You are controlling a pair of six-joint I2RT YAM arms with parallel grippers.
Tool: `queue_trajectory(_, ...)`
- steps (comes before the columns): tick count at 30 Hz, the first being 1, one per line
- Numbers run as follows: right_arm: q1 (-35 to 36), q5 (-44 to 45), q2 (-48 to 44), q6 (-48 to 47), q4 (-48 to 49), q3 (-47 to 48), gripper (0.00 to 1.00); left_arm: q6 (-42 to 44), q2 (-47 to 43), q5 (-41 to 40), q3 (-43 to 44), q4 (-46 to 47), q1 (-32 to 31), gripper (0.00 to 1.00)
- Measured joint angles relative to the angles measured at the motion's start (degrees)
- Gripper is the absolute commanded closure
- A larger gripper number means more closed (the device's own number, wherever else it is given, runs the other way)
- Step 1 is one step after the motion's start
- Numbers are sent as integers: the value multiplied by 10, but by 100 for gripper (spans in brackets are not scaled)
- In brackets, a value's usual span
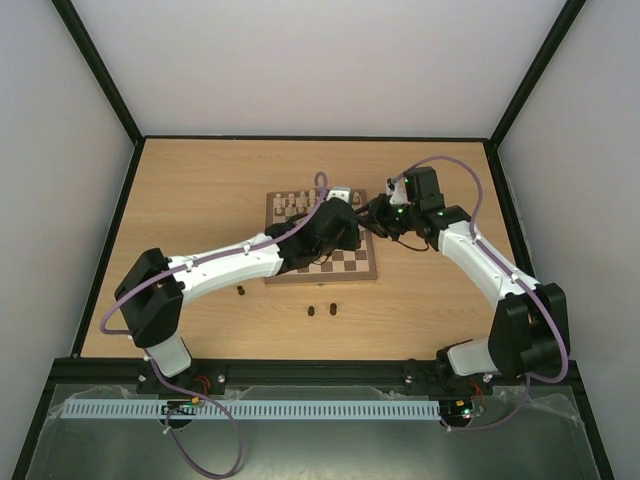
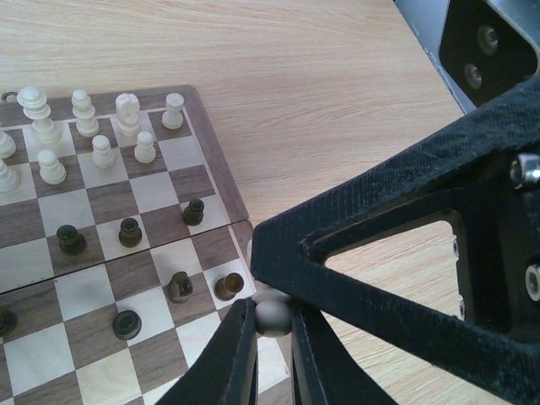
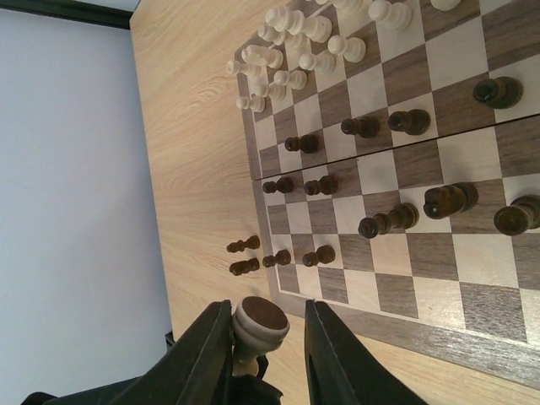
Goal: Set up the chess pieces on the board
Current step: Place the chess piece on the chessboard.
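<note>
Table [image 1: 200,200] holds the board [image 1: 350,262], and your left arm lies across it. Both grippers meet over the board's right edge.

- **Left gripper** [image 2: 272,327]: clenched on the round head of a pale piece [image 2: 272,314].
- **Right gripper** [image 3: 267,310]: straddles that piece's base with a gap on one side. It is letting go.
- **Drop risk:** you have a thin pinch on a ball. If the right fingers drag the base while pulling off, the piece will likely twist out and fall among the dark pieces [image 3: 447,200] (they're loosely spread mid-board).
- **Sweep risk:** a low left-arm sweep could topple the pale rows [image 2: 126,110].
- Four dark strays [image 1: 331,308] sit off the board, two on the near side and two by its near left corner.
</note>
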Motion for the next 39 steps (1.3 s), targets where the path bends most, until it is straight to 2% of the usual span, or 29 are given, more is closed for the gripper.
queue_trajectory(10, -14, 4, 13, -19, -5, 2, 44, 4, 3, 3, 23, -32, 0, 97)
queue_trajectory(15, -52, -14, 14, -40, -14, 2, 42, 5, 23, 35, 66, -61, 10, 97)
queue_trajectory(21, -109, 53, 7, -74, -38, -1, 41, 24, 68, 88, 173, -156, 36, 97)
queue_trajectory(31, -116, 106, -56, -103, -49, -55, 41, 78, 206, 140, 404, -349, 103, 96)
queue_trajectory(39, -117, 129, -78, -133, -52, -70, 41, 102, 316, 158, 535, -474, 110, 95)
